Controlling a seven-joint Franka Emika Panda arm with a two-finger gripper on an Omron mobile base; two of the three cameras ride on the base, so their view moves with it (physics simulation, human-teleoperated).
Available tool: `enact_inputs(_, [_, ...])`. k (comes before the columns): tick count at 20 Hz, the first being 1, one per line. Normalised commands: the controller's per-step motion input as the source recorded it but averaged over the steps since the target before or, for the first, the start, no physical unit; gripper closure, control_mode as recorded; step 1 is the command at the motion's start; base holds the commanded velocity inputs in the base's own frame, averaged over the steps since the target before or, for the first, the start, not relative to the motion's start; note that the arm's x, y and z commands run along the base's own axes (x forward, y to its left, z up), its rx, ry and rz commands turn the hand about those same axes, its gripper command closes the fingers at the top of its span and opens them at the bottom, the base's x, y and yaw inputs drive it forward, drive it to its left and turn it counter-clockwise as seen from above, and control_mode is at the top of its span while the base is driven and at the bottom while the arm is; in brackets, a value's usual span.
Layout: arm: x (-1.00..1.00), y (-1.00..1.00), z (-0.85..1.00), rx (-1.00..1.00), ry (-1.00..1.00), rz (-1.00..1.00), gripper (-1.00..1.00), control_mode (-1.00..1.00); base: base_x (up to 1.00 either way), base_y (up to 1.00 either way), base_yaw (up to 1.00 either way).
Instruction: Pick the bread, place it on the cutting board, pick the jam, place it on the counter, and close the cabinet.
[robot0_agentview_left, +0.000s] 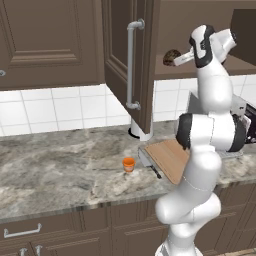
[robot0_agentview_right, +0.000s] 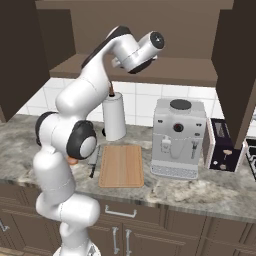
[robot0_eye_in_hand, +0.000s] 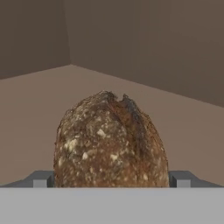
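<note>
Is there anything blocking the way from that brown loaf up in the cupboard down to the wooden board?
Nothing visible does. The bread sits between the gripper fingers at the cabinet shelf's open front. The cutting board lies bare below; the robot's own arm partly hides it in the left base view.

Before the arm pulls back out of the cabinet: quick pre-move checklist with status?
1. Dark brown lumpy round loaf between the gripper fingertips: ok, one tip each side, in the hand view.
2. Grip firm: cannot tell; contact is hidden.
3. Loaf lifted off the shelf: cannot tell.
4. Dark wooden cabinet door open, exit path free: ok.
5. Light-brown wooden cutting board bare for the drop: ok.
6. Tiny orange jar standing on the grey-brown marbled stone counter, apart from the board: ok.
</note>
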Motion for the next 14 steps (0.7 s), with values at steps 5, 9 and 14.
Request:
enact_inputs(5, [-0.45, 0.00, 0.00, 0.00, 0.00, 0.00, 1.00, -1.00, 0.00, 0.00, 0.00])
enact_inputs(9, [-0.54, -0.01, 0.06, 0.00, 0.00, 0.00, 1.00, -1.00, 0.00, 0.00, 0.00])
enact_inputs(14, [-0.61, -0.04, 0.03, 0.00, 0.00, 0.00, 1.00, -1.00, 0.00, 0.00, 0.00])
